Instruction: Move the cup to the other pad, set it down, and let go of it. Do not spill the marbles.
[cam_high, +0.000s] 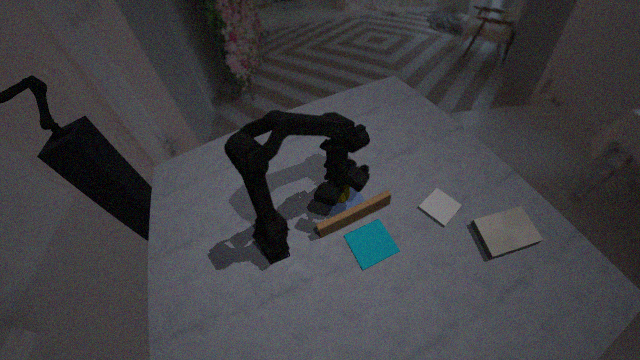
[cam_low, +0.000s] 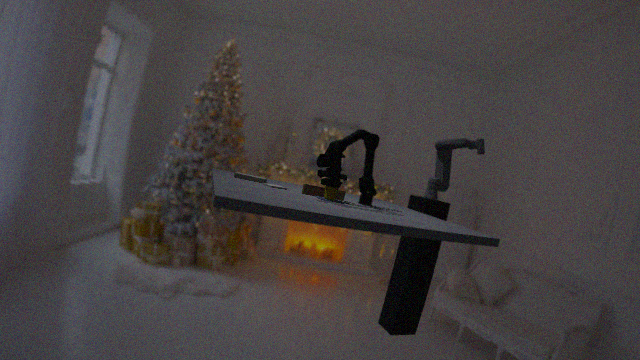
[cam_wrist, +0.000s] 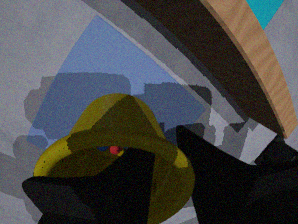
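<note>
Wrist view: yellow cup (cam_high: 344, 194) (cam_low: 334, 194) (cam_wrist: 117, 115) at blue pad (cam_high: 356, 199) (cam_wrist: 95, 55), red marble (cam_wrist: 114, 150) visible inside. Pincer (cam_high: 342, 190) (cam_low: 333, 185) (cam_wrist: 165, 131) straddles cup wall, one finger inside; can't tell if clenched on it. Teal pad (cam_high: 371, 244) (cam_wrist: 266, 10) across wooden bar (cam_high: 355, 214) (cam_low: 313, 190) (cam_wrist: 260, 55).
</note>
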